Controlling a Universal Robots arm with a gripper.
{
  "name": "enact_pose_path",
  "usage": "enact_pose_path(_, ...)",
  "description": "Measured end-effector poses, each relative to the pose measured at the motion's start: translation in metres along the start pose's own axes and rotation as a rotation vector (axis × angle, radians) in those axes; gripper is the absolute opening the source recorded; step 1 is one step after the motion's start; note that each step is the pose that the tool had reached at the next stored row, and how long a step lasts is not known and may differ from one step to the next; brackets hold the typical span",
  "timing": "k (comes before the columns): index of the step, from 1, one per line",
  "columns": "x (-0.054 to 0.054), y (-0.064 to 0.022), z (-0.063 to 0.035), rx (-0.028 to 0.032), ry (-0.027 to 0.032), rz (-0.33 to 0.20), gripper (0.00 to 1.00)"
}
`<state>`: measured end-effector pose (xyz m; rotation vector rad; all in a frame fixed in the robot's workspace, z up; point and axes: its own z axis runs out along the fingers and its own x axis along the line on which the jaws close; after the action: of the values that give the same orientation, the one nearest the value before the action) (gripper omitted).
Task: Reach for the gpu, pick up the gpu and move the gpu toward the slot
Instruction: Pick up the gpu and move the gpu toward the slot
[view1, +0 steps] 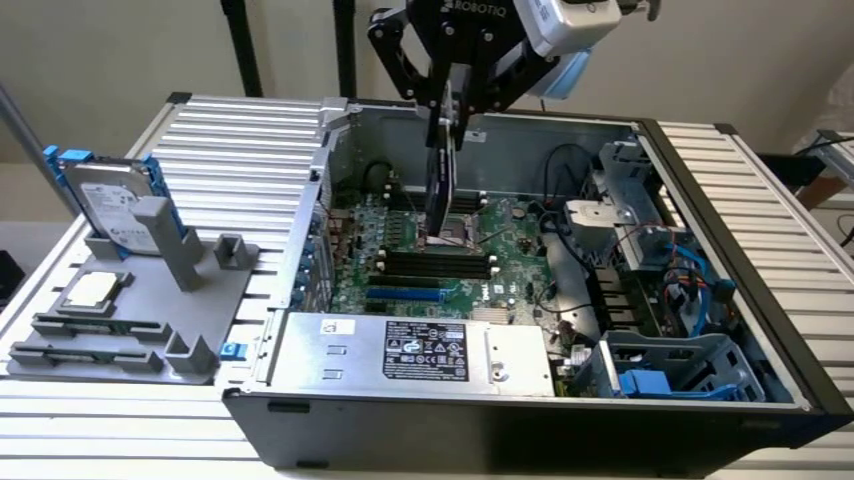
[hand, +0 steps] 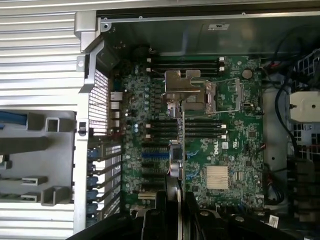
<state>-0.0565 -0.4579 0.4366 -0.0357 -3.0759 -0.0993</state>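
My gripper hangs over the open computer case and is shut on the gpu. The card hangs edge-on, long and thin, pointing down at the green motherboard without touching it. In the wrist view the gpu shows as a narrow edge running away from my gripper, with its silver bracket at the far end. Blue expansion slots lie on the board toward the case's front; the wrist view shows the blue slots just beside the card's edge.
A grey holder on the exterior view's left carries a silver hard drive with blue rails and a square processor chip. A silver power supply fills the case's front. Cables and a blue drive cage crowd the exterior view's right.
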Motion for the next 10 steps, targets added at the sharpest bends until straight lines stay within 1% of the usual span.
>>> enact_pose_path(10,-0.020,0.0082,0.0119,0.0000,-0.0053,-0.003,0.26)
